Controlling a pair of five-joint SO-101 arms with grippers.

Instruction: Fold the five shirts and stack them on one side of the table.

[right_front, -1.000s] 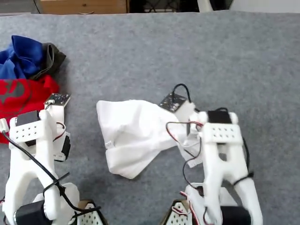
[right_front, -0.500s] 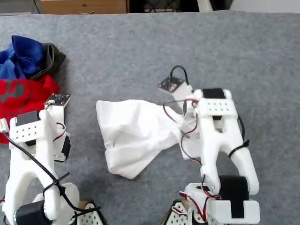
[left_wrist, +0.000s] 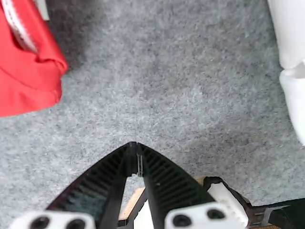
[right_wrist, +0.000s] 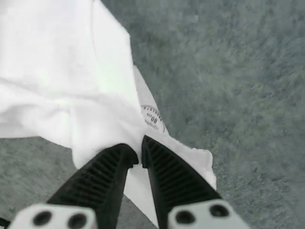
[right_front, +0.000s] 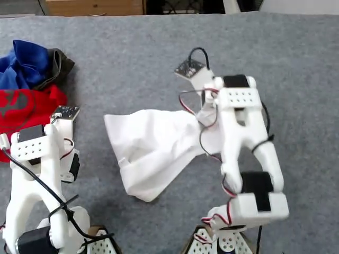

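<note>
A crumpled white shirt (right_front: 153, 153) lies mid-table on the grey carpet. My right gripper (right_wrist: 140, 151) is shut on the white shirt (right_wrist: 62, 81), pinching a fold near its label; from above, the right arm (right_front: 235, 114) stands over the shirt's right end. The left arm (right_front: 45, 159) stands at the table's left front. Its gripper (left_wrist: 135, 150) is shut on nothing, above bare carpet, with a red shirt (left_wrist: 24, 71) close by. The red shirt (right_front: 29, 108) lies at the left edge, and a blue shirt (right_front: 24, 66) and a dark shirt (right_front: 59, 63) are bunched behind it.
The grey carpet (right_front: 275, 58) runs bare across the back and right of the table. A wooden cabinet (right_front: 95, 6) stands beyond the far edge.
My right arm has moved toward the far side of the table, pulling the white shirt's right end with it. The left arm has not moved.
</note>
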